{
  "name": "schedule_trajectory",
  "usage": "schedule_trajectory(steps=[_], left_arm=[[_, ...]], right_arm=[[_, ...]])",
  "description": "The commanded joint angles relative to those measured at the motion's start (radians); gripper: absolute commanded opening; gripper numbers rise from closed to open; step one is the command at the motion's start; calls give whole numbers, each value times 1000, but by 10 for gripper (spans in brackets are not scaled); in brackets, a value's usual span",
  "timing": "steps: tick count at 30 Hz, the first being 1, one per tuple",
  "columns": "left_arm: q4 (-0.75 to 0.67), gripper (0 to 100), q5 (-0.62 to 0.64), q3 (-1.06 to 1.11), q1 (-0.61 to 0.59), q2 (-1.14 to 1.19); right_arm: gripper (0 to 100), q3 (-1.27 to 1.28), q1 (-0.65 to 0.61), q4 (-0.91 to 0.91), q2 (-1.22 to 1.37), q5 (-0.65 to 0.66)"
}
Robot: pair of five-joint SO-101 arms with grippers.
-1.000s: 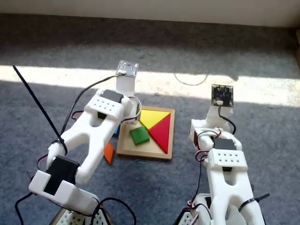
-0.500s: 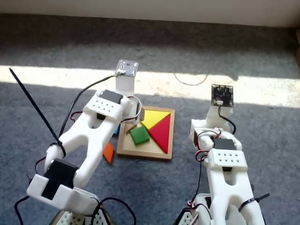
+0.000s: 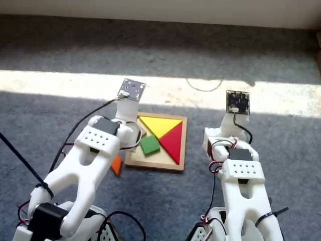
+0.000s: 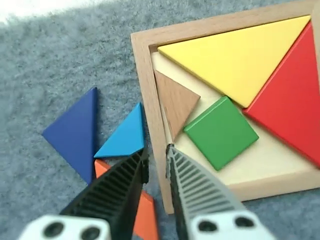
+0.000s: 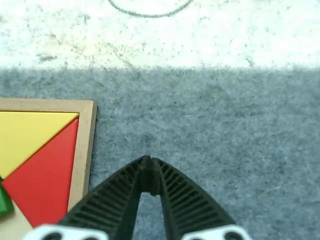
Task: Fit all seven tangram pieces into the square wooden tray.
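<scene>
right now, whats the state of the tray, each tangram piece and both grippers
tray: on carpet, partly filled
yellow triangle: in tray
red triangle: in tray
green square: in tray
brown triangle: in tray
dark blue triangle: out, on carpet
light blue triangle: out, beside tray
orange piece: out, on carpet
left gripper: slightly open, empty
right gripper: shut, empty

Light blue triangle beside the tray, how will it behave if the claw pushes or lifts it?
The light blue triangle looks flat and rigid, so it probably stays stiff and cannot roll. Lying flat on the carpet, it likely drags rather than glides, and its low edges may be hard to pinch.
</scene>
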Motion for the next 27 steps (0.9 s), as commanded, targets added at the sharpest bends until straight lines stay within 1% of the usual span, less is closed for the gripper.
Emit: schedule_trajectory(steps=[1,4,6,10,13,16,20,22,27], left_arm=[[-104,74,-14,35,24,-39],[-219,74,-14,96,21,-38],[-272,74,-37,125,21,-38],[-319,73,-55,143,25,-24],[-354,73,-57,107,27,64],[-327,73,-55,-5,27,188],[-192,73,-55,-166,27,321],[-147,73,-55,-223,22,363],[-135,73,-54,-269,8,375]], right_arm=[[5,-2,4,-21,-36,12],[5,-2,-12,-21,-36,14],[5,-2,-22,-21,-36,14],[5,-2,-27,-21,-36,14],[5,-2,-27,-21,-36,14],[5,-2,-27,-21,-36,14],[5,-2,-27,-21,-36,14],[5,-2,-27,-21,-36,14],[5,-2,-27,-21,-36,14]])
